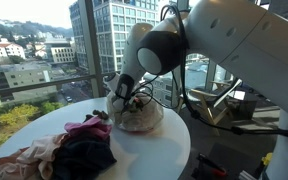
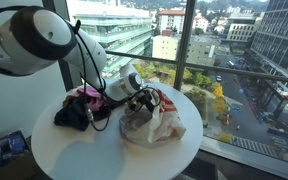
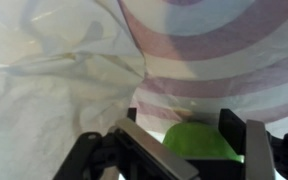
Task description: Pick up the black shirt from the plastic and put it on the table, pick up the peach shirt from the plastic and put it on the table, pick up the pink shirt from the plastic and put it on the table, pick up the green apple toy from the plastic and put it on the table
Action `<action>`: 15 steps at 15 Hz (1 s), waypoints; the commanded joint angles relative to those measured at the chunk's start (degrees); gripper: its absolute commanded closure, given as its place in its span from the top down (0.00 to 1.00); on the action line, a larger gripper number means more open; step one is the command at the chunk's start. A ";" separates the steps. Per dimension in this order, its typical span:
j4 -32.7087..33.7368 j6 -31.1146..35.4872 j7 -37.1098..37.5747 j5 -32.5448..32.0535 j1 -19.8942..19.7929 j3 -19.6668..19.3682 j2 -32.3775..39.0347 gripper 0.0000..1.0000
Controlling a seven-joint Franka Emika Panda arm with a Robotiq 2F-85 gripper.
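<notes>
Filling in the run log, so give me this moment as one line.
gripper: inside plastic bag | green apple toy: between fingers, grip unclear | three shirts: on table

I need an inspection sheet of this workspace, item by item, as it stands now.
Surface: round white table, partly bare.
Job's things: black shirt, pink shirt and peach shirt heaped on the table; green apple toy inside the plastic bag.
Clutter: nothing seen.
Grippers: gripper inside the bag, fingers on either side of the toy; contact cannot be told.
Cables: black cable along the arm.
Surroundings: windows, city buildings outside.
</notes>
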 commanded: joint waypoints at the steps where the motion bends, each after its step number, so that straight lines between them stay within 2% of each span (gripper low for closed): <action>1: 3.66 -1.13 3.98 -2.24 -0.21 -0.44 1.49 1.00; 6: 6.24 -1.11 10.45 -6.78 1.02 -2.62 4.11 1.00; 15: 12.21 -1.36 16.54 -12.08 0.25 -3.67 8.70 1.00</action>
